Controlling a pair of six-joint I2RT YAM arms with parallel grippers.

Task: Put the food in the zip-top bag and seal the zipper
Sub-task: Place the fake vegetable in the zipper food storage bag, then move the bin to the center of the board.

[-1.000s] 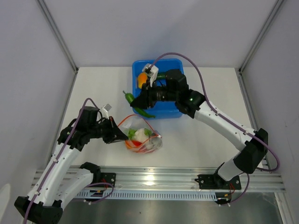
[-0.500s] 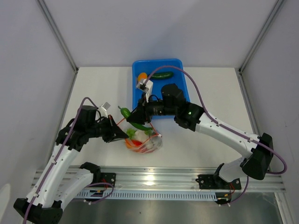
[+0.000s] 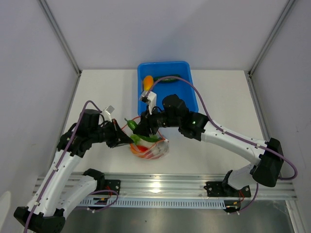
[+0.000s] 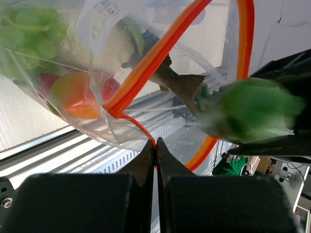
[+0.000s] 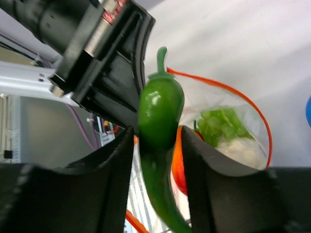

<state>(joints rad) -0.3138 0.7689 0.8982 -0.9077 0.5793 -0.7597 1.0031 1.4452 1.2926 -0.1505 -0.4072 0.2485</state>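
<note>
**1 green chili hanging over the open bag**

From the top view, we have the right gripper (image 3: 145, 130) clamped across a green chili (image 3: 146, 137), right above the mouth of the zip-top bag (image 3: 154, 150). The bag sits on the table (image 3: 218, 97) near the front edge, between the 2 arms. The chili's long axis runs from upper left to lower right across that mouth, so the bag lies straight below the right arm's load. The left gripper (image 3: 127, 140) is at the bag's left edge. Behind them, the blue tub (image 3: 187, 99) has 2 pieces waiting: an orange-yellow pepper (image 3: 147, 80) and a dark green cucumber (image 3: 167, 79).

Over to the left wrist. The jaws are pressed fully together on the thin zipper (image 4: 160, 46) at its corner, holding the mouth up as a loop. Through the clear, crinkly plastic we spot a fish (image 4: 170, 80), a red-orange fruit (image 4: 73, 94) and green grapes (image 4: 29, 34). The chili is a green blur at the right.

Now the right wrist. The fingers stand at a narrow gap filled by the glossy chili, stem pointing away past the tips. The loop opens just beyond and to the right, with cauliflower (image 5: 238, 148) inside. In our judgement, the curved tail could snag the rim on release.
</note>
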